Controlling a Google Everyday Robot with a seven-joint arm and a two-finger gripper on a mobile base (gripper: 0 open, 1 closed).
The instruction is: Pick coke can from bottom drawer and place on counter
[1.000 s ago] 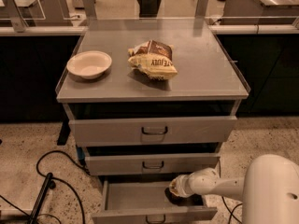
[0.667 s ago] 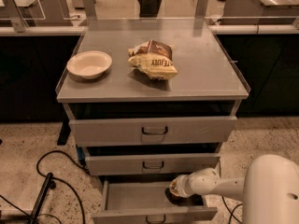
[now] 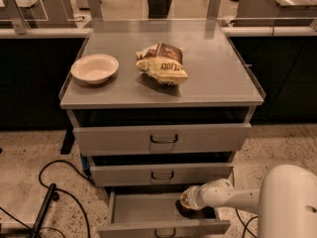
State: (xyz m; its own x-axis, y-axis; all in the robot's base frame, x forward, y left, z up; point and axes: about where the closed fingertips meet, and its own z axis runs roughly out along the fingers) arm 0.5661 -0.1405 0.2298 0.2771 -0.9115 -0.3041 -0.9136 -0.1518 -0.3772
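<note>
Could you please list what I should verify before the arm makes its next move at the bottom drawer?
1. The bottom drawer is pulled open: ok.
2. The gripper is inside the drawer, at its right side: ok.
3. The coke can is held: cannot tell; only a dark shape shows under the gripper.
4. The counter has bare surface to the right of the chip bag: ok.
5. The bowl sits at the counter's left, away from that spot: ok.
6. The way up past the middle drawer is free: cannot tell.
</note>
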